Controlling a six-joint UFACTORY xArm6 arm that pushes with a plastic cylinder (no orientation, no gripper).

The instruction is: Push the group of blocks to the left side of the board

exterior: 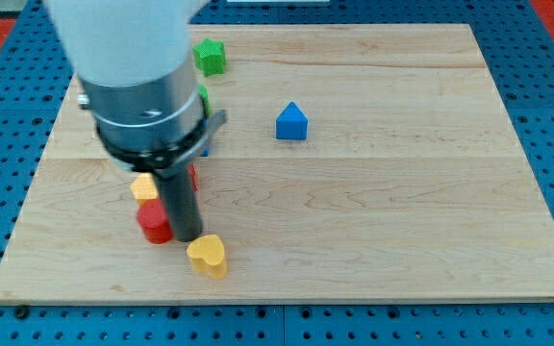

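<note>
The group sits on the left part of the pale wooden board (373,240). A red cylinder block (153,223) is my landmark. A yellow block (144,187), shape unclear, sits just above it. A yellow heart-shaped block (207,256) lies just to its lower right. A sliver of another red block (192,176) shows up and to its right, mostly hidden by the arm.

My tip (188,237) rests just right of the red cylinder, seemingly touching it, between it and the yellow heart. There is no gripper, only a plain rod, so nothing opens or closes.

I judge the task well along: the cluster is left of centre but short of the left edge. A green star block (210,57) sits well above the cylinder. A blue house-shaped block (291,122) lies far to its upper right, near mid-board. If it counts as part of the group, it is left to move.

No writing or labels are readable.
</note>
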